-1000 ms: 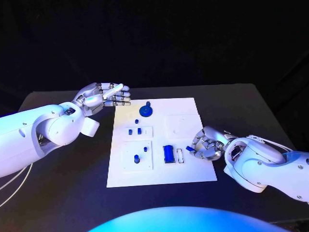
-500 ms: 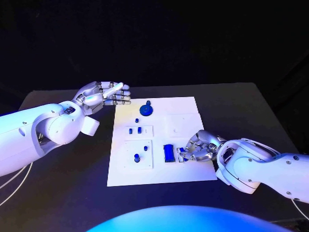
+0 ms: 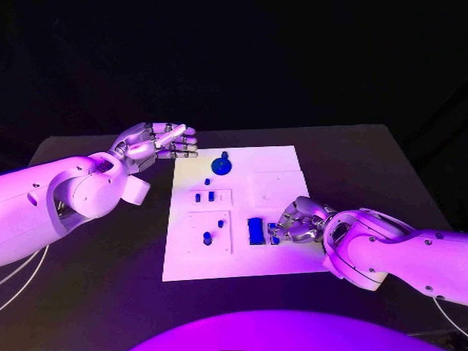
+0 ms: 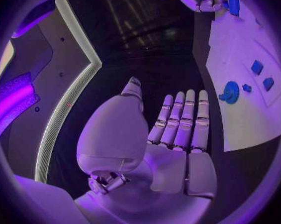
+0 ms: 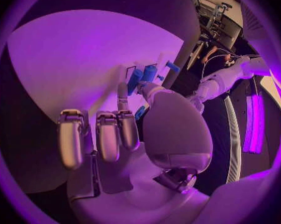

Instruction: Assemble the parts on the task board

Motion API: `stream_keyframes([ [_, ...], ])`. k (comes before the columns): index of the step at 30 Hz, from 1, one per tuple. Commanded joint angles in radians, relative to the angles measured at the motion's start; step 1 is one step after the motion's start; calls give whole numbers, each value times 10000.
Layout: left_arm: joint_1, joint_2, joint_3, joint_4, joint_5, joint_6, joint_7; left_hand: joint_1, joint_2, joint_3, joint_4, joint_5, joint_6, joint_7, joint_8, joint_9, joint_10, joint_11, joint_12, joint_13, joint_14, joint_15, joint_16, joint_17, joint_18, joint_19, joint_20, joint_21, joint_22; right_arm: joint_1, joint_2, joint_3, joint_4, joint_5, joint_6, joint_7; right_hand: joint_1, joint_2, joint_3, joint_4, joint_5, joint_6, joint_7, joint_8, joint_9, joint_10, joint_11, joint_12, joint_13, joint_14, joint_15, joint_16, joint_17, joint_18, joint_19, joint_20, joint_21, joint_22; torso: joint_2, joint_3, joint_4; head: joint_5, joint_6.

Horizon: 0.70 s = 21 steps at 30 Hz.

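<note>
The white task board [image 3: 281, 164] lies in the middle of the table. On it I see a blue round knob [image 3: 222, 167], several small blue parts such as one [image 3: 198, 197], and a tall blue block [image 3: 255, 230]. My right hand [image 3: 300, 221] hangs low over the board's near right area, just right of the block. It pinches a small blue part [image 3: 274, 239] between thumb and a finger, also seen as the pinched part [image 5: 140, 113] in the right wrist view. My left hand [image 3: 155, 142] hovers off the board's far left corner, fingers straight and apart [image 4: 177, 129], holding nothing.
The black table [image 3: 107, 263] runs wide on both sides of the board. In the left wrist view the board [image 4: 239, 109] carries the knob [image 4: 229, 92] and small parts [image 4: 257, 67]. My left arm [image 3: 44, 201] lies over the table's left part.
My right hand has moved slightly left with the small blue part, ending next to the tall blue block. My left hand has stayed where it was.
</note>
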<state>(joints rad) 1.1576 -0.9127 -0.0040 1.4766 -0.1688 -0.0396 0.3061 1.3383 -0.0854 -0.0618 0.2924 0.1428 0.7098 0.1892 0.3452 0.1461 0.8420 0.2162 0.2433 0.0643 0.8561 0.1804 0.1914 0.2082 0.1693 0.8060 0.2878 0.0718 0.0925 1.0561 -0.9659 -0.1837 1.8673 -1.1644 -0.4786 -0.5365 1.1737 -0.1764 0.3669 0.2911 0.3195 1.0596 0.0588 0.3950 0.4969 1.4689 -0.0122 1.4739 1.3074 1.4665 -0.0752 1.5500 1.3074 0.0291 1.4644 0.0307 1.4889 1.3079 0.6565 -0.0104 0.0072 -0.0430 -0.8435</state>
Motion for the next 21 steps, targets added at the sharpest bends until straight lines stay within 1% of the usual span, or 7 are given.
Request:
stream_keyframes([
  [1,2,4,7,34,-29,173,84,12,-10,-13,32,-24,64,730,23,-12,-11,3,-59,-2,71,19,-48,12,-11,70,20,-62,-16,-21,47,-10,-36,-9,96,-24,-86,-41,-66,-5,-33,-59,-6,-65,-21,636,-45,12,2117,967,-55,59,2285,-145,926,-72,10,2433,-6,-2,-4,17,10],
  [6,2,-4,7,37,-30,171,61,8,-19,-19,34,-22,65,731,22,-19,-21,5,-70,-3,70,22,-68,12,-13,69,21,-64,-26,-22,73,-10,-143,-80,275,-83,-136,-65,-112,-10,-123,-69,-4,-66,-19,630,-45,-2,2111,965,-56,55,2275,-141,922,-72,-13,2428,-3,-2,-8,23,12],
  [10,2,-8,7,39,-31,168,48,8,-19,-19,34,-22,65,731,22,-19,-21,5,-70,-3,70,22,-68,12,-13,69,21,-64,-26,-22,95,-10,-205,-105,483,-76,-303,-132,-253,-1,-328,-80,6,-68,-16,622,-35,-21,2104,961,-49,46,2256,-135,915,-67,-48,2419,-2,0,-11,31,1],
  [13,2,-9,7,37,-31,158,48,6,-12,-18,35,-23,66,733,21,-21,-24,6,-74,-3,70,22,-75,12,-13,69,21,-64,-30,-22,110,-10,-237,-113,610,-49,-416,-228,-425,-7,-614,-85,10,-68,-14,621,-30,-24,2105,960,-43,44,2253,-135,914,-60,-50,2419,-5,2,-15,34,-4],
  [15,2,-10,7,36,-31,156,46,6,-12,-18,35,-23,66,733,21,-21,-24,6,-74,-3,70,22,-75,12,-13,69,21,-64,-30,-22,115,-10,-251,-113,673,-29,-545,-261,-622,3,-1013,-72,11,-62,-12,622,-27,-23,2107,959,-37,42,2250,-135,915,-55,-47,2419,-7,4,-12,32,-9],
  [18,2,-11,7,34,-31,157,40,6,-7,-16,35,-23,67,736,21,-23,-26,7,-76,-3,70,23,-79,12,-13,69,21,-64,-32,-22,118,-10,-253,-102,731,26,-671,-138,-1214,10,-1599,-66,-3,-55,-10,620,-47,-32,2108,959,-44,41,2248,-134,915,-59,-49,2419,-8,1,-13,24,-16],
  [21,2,-12,7,32,-31,154,33,6,-7,-16,35,-23,67,736,21,-23,-26,7,-76,-3,70,23,-79,12,-13,69,21,-64,-32,-24,103,-10,-229,-91,742,87,-668,3,-1772,17,-1800,-60,-25,-48,-9,624,-42,-27,2114,960,-48,41,2250,-134,915,-65,-52,2419,-4,3,-15,23,-12],
])
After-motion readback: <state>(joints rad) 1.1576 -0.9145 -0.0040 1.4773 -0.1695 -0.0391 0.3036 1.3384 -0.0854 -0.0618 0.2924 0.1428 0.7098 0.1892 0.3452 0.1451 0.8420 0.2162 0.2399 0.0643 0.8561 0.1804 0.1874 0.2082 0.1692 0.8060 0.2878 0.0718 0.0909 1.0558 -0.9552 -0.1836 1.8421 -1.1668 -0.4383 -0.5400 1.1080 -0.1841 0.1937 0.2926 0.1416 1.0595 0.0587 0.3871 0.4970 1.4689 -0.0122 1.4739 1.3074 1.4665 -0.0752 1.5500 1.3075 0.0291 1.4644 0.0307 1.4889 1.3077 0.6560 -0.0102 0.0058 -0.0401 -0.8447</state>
